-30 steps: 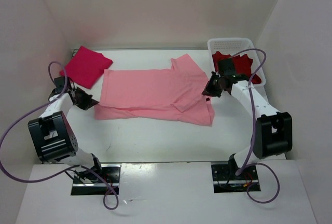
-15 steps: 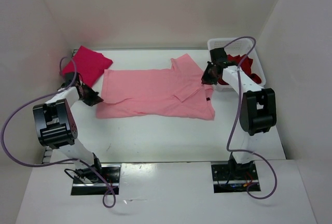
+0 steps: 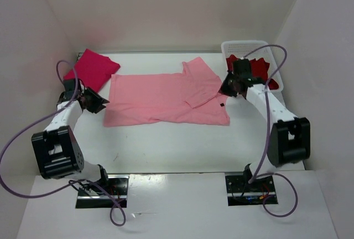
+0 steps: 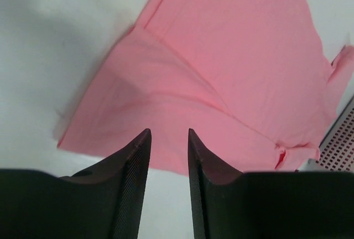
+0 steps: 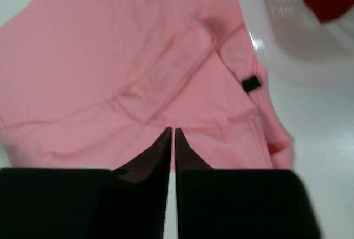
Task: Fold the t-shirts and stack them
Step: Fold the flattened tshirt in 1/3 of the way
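Pale pink t-shirt point(image 3: 166, 99) now lies smooth in the middle of the table, just released: left gripper point(image 4: 168, 134) half open, right gripper point(image 5: 172, 131) shut, both empty, so I judge this fold done.

White arms point(image 3: 264, 102), purple cables point(image 3: 269, 128), black left pincer point(image 4: 168, 135)

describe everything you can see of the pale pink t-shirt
The pale pink t-shirt is soft, lightly creased cloth, lying flat on the white table as a wide folded band. A short sleeve is folded in over its right part, and a small dark tag shows at the right edge, near the white lattice basket. The left gripper and right gripper sit by its two ends, the left partly open, the right shut, holding none of it.
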